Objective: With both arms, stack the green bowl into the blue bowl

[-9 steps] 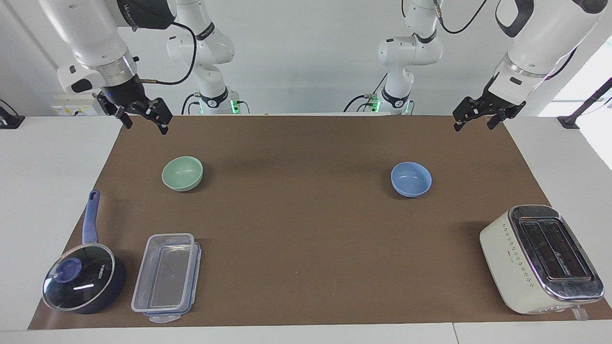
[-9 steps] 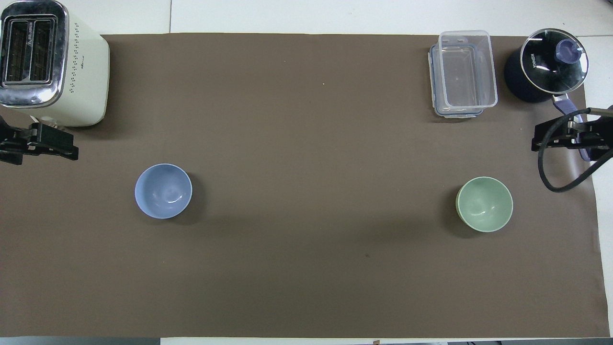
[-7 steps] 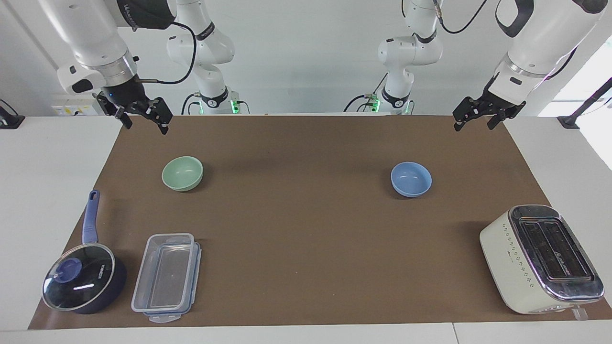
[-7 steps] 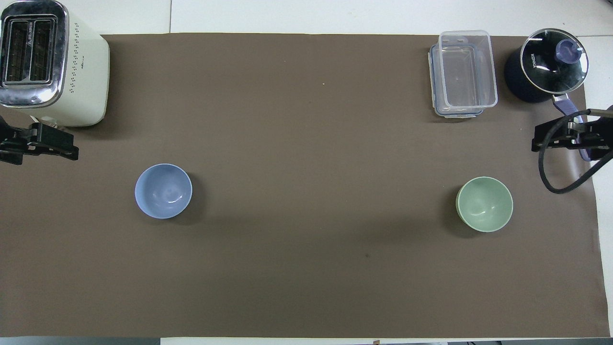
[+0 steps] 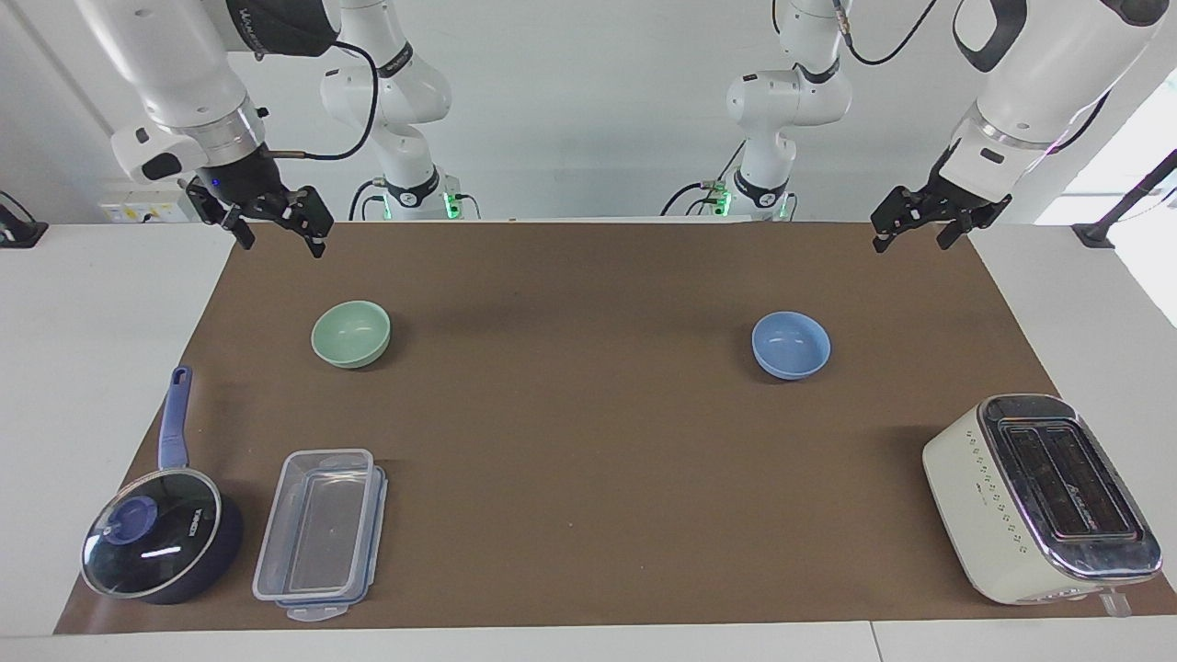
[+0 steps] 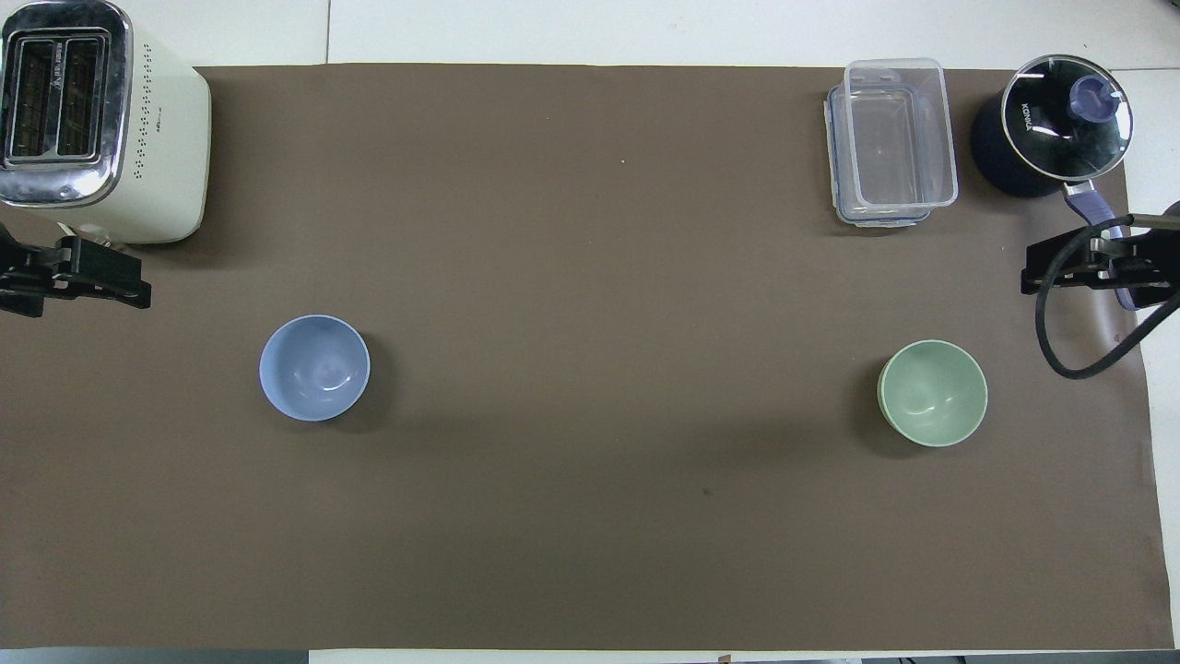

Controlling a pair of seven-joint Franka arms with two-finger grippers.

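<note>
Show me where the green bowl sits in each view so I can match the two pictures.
Facing view: the green bowl sits upright on the brown mat, middle left of the picture, empty.
Overhead view: the green bowl lies right of centre, a little below the middle.
Shared landmark: the clear plastic box, farther from the robots than the bowl, at the right arm's end of the table.

The green bowl point(image 5: 350, 333), pale mint, smooth and plain, sits upright and empty on the brown mat at the facing view's middle left. The blue bowl point(image 5: 791, 344), periwinkle and the same size, sits upright and empty at middle right, well apart from it.
</note>
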